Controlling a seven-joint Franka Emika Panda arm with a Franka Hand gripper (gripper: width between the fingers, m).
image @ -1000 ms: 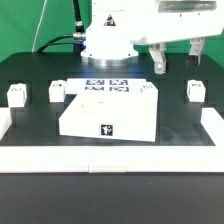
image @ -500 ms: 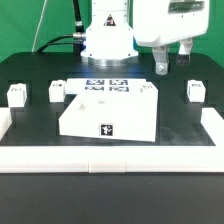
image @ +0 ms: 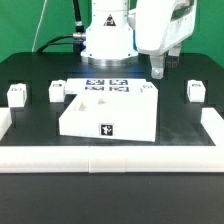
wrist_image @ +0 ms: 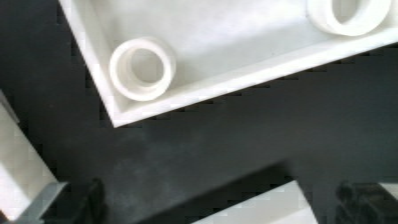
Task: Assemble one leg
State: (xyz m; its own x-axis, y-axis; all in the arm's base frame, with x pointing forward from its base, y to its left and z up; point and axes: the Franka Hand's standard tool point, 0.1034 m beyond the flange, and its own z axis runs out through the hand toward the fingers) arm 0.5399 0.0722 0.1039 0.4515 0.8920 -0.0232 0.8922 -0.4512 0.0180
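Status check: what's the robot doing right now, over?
End effector open, empty, hovering by tray's far corner. Nearest leg standing loose, untouched. Nothing seen between them.

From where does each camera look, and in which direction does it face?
Exterior view: off the arm, across the black table from the robot's base, facing it over the white tray; base, arm and gripper show.
Wrist view: on the wrist, looking down at a tray corner with two round holes; only the dark fingertips show.
Shared: the tray and the gripper.
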